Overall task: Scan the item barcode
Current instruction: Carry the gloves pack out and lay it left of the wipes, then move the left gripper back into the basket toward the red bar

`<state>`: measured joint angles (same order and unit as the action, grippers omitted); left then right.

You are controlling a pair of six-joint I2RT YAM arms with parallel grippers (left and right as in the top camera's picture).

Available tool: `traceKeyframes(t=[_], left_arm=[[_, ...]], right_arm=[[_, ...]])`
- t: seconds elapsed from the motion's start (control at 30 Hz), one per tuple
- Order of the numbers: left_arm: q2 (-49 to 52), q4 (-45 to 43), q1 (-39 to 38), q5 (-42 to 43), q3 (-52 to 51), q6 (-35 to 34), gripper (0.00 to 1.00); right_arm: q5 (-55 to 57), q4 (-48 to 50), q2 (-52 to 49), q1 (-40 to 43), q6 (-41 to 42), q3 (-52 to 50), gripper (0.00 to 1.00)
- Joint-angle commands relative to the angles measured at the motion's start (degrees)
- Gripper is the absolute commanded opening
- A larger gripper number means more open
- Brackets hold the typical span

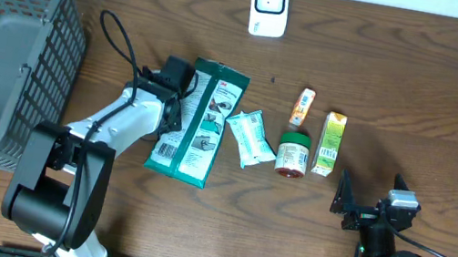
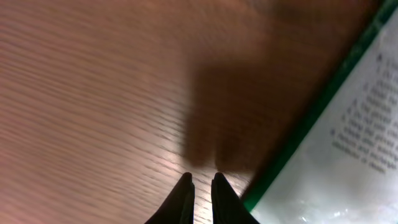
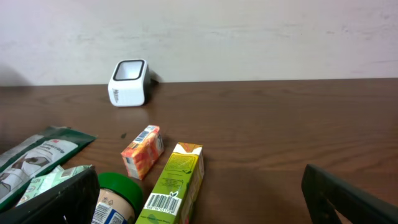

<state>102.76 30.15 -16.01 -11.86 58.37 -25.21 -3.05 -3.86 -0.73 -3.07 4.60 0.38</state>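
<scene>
The left gripper has its jaws drawn narrow, with a thin gap between the tips and only bare table showing in it. The tips sit just beside the green edge of the package, at its 10 o'clock side. The package lies flat, green-bordered, with a white printed panel and a white label at its 7 o'clock corner. Open wood runs from it toward the white scanner at 12 o'clock. At its 3 o'clock lie a pouch, a green-lidded jar, an orange box and a carton. The basket stands at 9 o'clock. The right gripper stands wide and empty at 4 o'clock.
</scene>
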Motion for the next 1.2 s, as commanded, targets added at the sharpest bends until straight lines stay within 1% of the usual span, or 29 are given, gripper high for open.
traceKeyframes(t=[0.0, 0.13, 0.2, 0.3, 0.47, 0.57, 0.63, 0.67, 0.73, 0.8, 0.87, 0.93, 1.0, 1.07, 1.17], left_arm=[[0.7, -1.0, 0.0, 8.9, -0.8, 0.3, 0.13], [0.7, -1.9, -0.4, 17.0, -0.8, 0.4, 0.13], [0.7, -2.8, -0.9, 19.4, -0.8, 0.4, 0.13], [0.7, -4.2, -1.6, 20.6, -0.8, 1.2, 0.13], [-0.5, -4.0, -1.6, 19.5, -0.1, 2.5, 0.14], [-5.3, -1.4, -0.9, 14.9, 1.2, 2.5, 0.17], [-9.3, -0.2, -0.7, 11.9, 1.9, 2.6, 0.17], [-11.3, 0.2, -0.7, 11.0, 2.2, 3.1, 0.23], [-15.6, 2.1, -0.7, 9.5, 3.9, 5.4, 0.32], [-18.9, 6.9, -0.6, 6.0, 7.7, 6.4, 0.33], [-21.0, 13.9, -0.3, 0.6, 14.4, 7.1, 0.33], [-21.7, 23.3, 0.9, -5.3, 25.7, 8.8, 0.38], [-21.4, 29.5, 2.7, -8.4, 35.1, 9.4, 0.40], [-21.3, 32.7, 5.1, -8.8, 42.4, 10.0, 0.41], [-21.4, 34.6, 10.0, -8.8, 50.8, 10.0, 0.41]], right_arm=[[-0.2, -0.2, 0.2, -0.3, 0.7, -0.1, 0.99], [-0.2, -0.2, 0.2, -0.3, 0.7, -0.1, 0.99], [-0.2, -0.2, 0.2, -0.3, 0.7, -0.1, 0.99], [-0.2, -0.2, 0.2, -0.3, 0.7, -0.1, 0.99], [-0.2, -0.2, 0.2, -0.3, 0.7, -0.1, 0.99], [-0.2, -0.2, 0.2, -0.3, 0.7, -0.1, 0.99], [-0.2, -0.2, 0.2, -0.3, 0.7, -0.1, 0.99], [-0.2, -0.2, 0.2, -0.3, 0.7, -0.1, 0.99], [-0.2, -0.2, 0.2, -0.3, 0.7, -0.1, 0.99], [-0.2, -0.2, 0.2, -0.3, 0.7, -0.1, 0.99], [-0.2, -0.2, 0.2, -0.3, 0.7, -0.1, 0.99], [-0.2, -0.2, 0.2, -0.3, 0.7, -0.1, 0.99], [-0.2, -0.2, 0.2, -0.3, 0.7, -0.1, 0.99], [-0.2, -0.2, 0.2, -0.3, 0.7, -0.1, 0.99], [-0.2, -0.2, 0.2, -0.3, 0.7, -0.1, 0.99]])
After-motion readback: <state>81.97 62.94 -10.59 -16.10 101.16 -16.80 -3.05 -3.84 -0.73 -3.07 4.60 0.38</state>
